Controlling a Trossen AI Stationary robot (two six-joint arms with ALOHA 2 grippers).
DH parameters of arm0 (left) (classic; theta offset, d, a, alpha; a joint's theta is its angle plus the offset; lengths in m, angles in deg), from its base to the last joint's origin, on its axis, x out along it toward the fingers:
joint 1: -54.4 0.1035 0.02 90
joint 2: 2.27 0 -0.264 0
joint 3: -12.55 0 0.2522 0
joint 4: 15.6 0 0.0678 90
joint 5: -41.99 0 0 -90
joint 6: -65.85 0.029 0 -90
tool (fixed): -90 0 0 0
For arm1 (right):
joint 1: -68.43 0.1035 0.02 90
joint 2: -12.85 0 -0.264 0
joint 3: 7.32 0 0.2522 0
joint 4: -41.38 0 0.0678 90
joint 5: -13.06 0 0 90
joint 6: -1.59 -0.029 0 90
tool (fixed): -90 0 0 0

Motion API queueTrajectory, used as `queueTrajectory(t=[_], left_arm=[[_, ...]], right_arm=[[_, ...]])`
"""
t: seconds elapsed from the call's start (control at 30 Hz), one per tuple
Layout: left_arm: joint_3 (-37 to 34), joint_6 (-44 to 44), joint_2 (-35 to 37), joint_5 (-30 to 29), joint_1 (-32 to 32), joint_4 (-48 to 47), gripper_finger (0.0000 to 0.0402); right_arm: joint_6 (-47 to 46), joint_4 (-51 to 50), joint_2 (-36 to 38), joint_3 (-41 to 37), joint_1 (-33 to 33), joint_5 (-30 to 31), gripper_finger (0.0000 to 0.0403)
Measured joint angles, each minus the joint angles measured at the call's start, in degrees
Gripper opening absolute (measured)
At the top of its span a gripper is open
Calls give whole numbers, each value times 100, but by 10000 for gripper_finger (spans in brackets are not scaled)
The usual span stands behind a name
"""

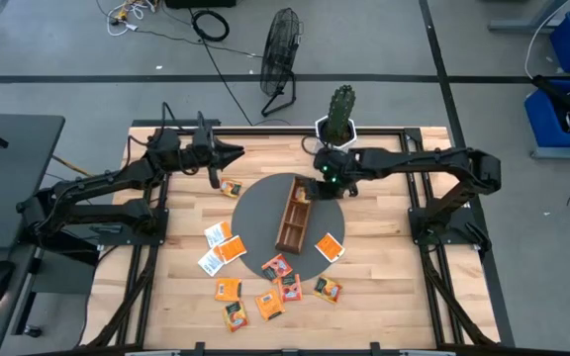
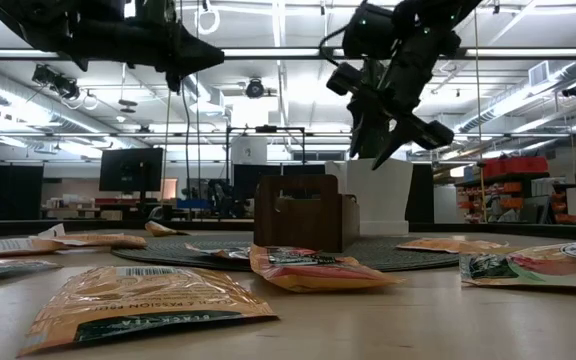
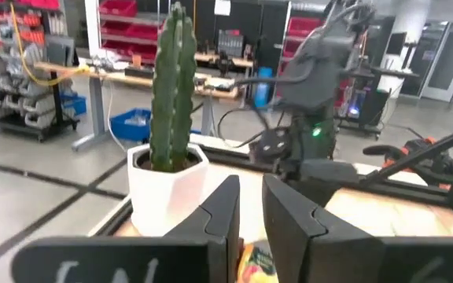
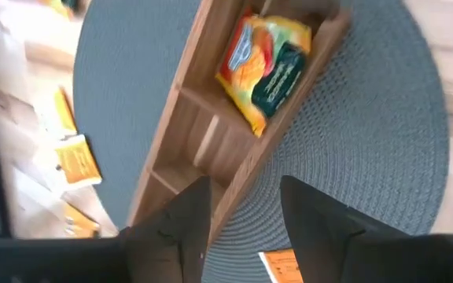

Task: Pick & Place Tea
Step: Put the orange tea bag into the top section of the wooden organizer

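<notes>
My right gripper hangs with jaws parted and empty over the end compartment of the wooden tray, where one tea sachet leans aslant (it could tip out if I clip the wall pulling away). My left gripper is moving, jaws narrow, holding nothing, near the table's far edge. Loose sachets litter the butcher-block table around the grey mat; a potted cactus, a floor fan and open workshop lie beyond

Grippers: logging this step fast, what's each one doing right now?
Left gripper: fingers nearly together, holding nothing visible.
Right gripper: open, empty, above the tray with a sachet inside.
</notes>
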Motion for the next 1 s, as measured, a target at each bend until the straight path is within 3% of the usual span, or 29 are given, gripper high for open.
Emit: queueTrajectory(t=[0.4,0.73,1.0], left_arm=[[2,-1684,0,-28,4,-1226,62],[2,-3078,-7,-592,14,-2965,64],[2,-3515,-92,-548,555,-3793,119]], right_arm=[[809,4,0,0,842,791,162],[1539,-160,77,0,989,971,162],[2088,-313,749,0,1064,1562,162]])
